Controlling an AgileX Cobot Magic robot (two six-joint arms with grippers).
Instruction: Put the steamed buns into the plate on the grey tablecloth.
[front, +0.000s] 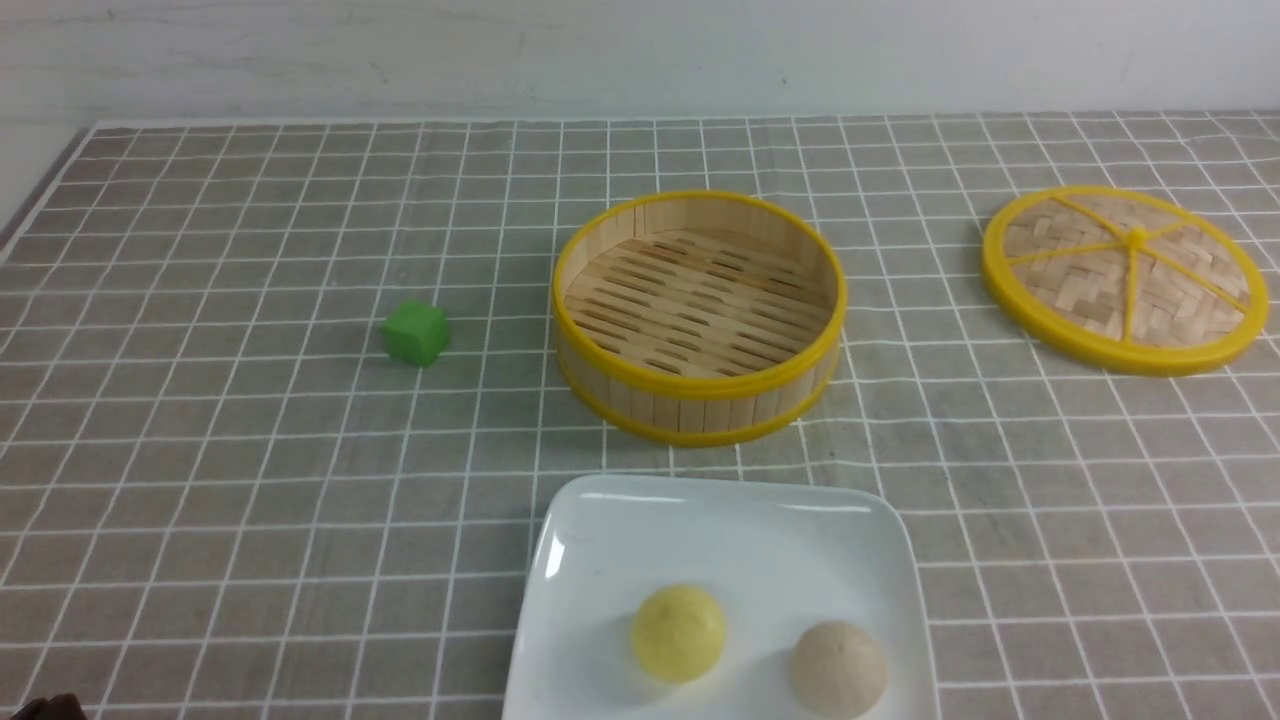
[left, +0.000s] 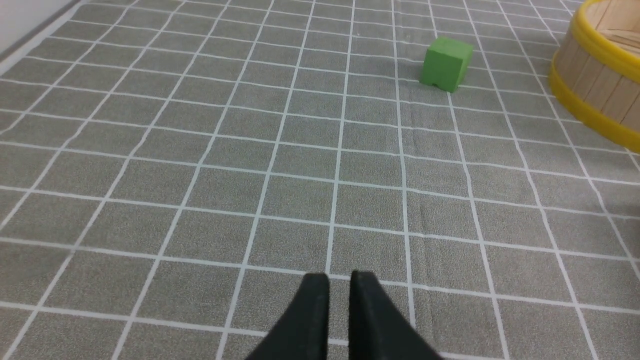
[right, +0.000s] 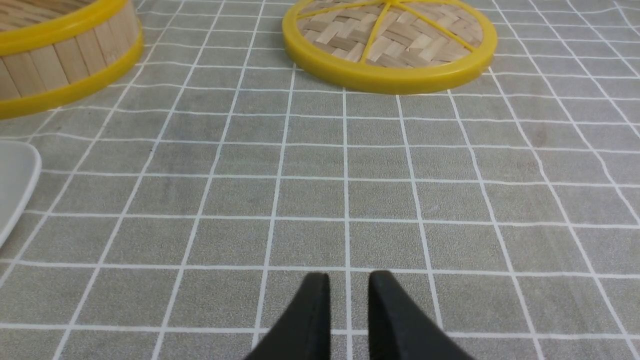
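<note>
Buns, one pale yellow dome (front: 678, 632) and one beige dome (front: 838, 668), already sit side by side in the glossy white square plate (front: 570, 560) on the grey white-gridded tablecloth (front: 250, 480); left gripper (left: 339, 290) and right gripper (right: 348, 290) hang empty with fingers nearly pressed together, so I judge nothing remains but retreat.

Left gripper (left: 339, 285): two matte black fingers, wedge-shaped, broad at the base and tapering to blunt squared tips; surfaces smooth, unmarked. Right gripper (right: 348, 285): same build, two matte black tapering fingers with blunt tips. Front view: only a small dark brown-black corner of the robot shows.
</note>
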